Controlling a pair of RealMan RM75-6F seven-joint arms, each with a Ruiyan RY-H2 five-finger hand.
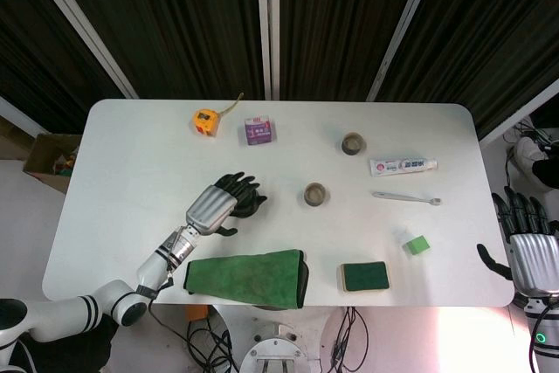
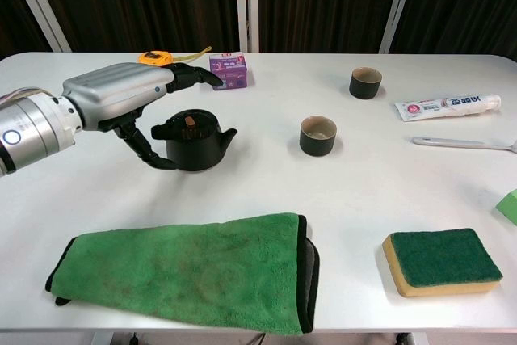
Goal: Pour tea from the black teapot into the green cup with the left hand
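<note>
The black teapot (image 2: 194,141) stands upright on the white table (image 2: 266,187), lid on, spout toward the right. My left hand (image 2: 129,98) reaches over it from the left. Its fingers (image 2: 194,75) stretch out above and behind the lid, and the thumb hangs down beside the pot's left side; no firm grip shows. In the head view the hand (image 1: 217,205) covers most of the pot. The nearer dark green cup (image 2: 317,135) stands to the right of the spout, and a second one (image 2: 365,82) is farther back. My right hand (image 1: 528,251) hangs off the table's right edge, holding nothing, fingers apart.
A folded green towel (image 2: 190,272) lies along the front edge and a green-topped sponge (image 2: 440,260) at front right. A toothpaste tube (image 2: 447,105) and a toothbrush (image 2: 464,144) lie at right. A purple box (image 2: 229,70) and a yellow tape measure (image 2: 157,57) sit behind the teapot. There is a small green block (image 1: 417,245).
</note>
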